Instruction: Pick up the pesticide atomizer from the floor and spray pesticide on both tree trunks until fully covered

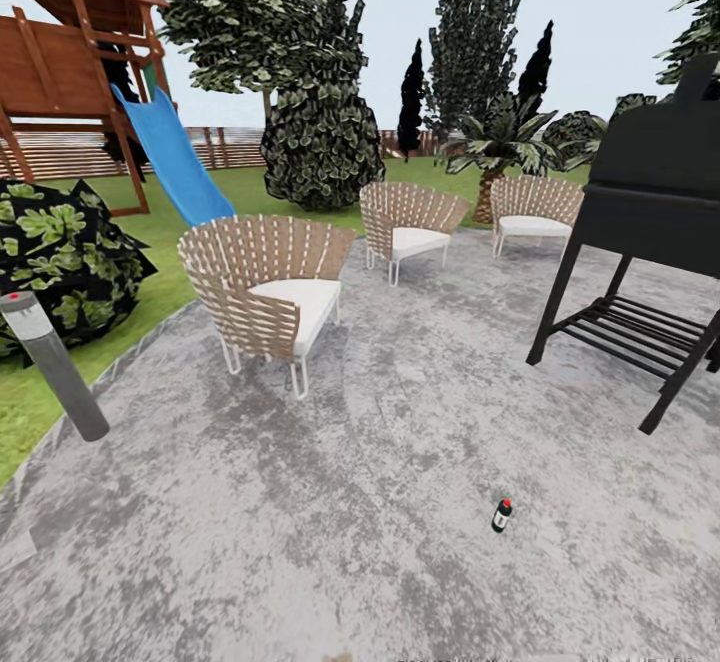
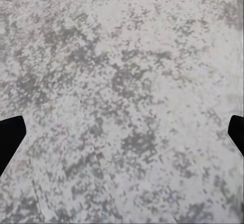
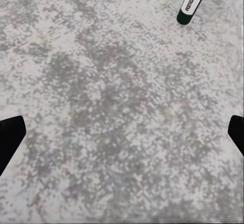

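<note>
Your right gripper (image 3: 122,132): dark fingertips spread wide at frame edges, nothing between, only mottled grey paving (image 3: 101,107) below. Your left gripper (image 2: 122,132): same, spread wide, bare paving under it. Pesticide atomizer (image 3: 193,1) on paving, ahead of your right gripper, well apart from fingers; in head view it (image 1: 501,514) sits near you, before wicker chair (image 1: 270,292) and black grill (image 1: 650,212).
</note>
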You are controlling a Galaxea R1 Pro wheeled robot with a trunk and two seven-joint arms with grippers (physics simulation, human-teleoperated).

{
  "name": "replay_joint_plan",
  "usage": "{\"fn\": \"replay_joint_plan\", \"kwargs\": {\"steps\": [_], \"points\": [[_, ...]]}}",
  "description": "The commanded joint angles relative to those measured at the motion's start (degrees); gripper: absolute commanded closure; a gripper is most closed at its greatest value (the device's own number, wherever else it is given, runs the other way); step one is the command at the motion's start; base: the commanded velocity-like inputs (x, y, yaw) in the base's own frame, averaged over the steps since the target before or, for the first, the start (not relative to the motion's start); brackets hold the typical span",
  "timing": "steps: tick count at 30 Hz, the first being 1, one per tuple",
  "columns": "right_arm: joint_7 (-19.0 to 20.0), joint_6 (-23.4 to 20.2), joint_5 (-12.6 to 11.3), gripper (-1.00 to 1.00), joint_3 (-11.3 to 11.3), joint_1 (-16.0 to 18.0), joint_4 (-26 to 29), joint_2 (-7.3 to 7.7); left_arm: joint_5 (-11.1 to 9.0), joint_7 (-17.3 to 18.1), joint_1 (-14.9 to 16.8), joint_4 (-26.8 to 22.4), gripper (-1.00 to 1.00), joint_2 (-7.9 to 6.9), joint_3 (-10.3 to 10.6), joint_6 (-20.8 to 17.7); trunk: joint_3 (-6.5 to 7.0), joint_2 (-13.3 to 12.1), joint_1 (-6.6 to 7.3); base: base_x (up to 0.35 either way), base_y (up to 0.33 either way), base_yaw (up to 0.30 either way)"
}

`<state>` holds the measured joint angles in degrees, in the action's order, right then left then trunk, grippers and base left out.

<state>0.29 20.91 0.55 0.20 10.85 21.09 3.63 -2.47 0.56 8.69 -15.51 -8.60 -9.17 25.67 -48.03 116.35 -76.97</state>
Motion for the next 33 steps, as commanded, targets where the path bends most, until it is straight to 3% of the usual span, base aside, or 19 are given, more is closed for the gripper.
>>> {"fn": "replay_joint_plan", "kwargs": {"steps": [1, 33], "points": [[0.02, 0.19, 0.03, -1.00, -0.01, 0.05, -0.06, -0.01, -0.25, 0.06, 0.01, 0.02, -1.00, -0.01, 0.03, 0.17, -0.05, 0.02, 0.01, 0.000, 0.000, -0.287], [0.05, 0.19, 0.06, -1.00, -0.02, 0.05, -0.07, -0.02, -0.20, 0.06, 0.01, 0.04, -1.00, 0.08, 0.03, 0.17, -0.05, 0.02, 0.01, 0.180, 0.166, -0.287]]}}
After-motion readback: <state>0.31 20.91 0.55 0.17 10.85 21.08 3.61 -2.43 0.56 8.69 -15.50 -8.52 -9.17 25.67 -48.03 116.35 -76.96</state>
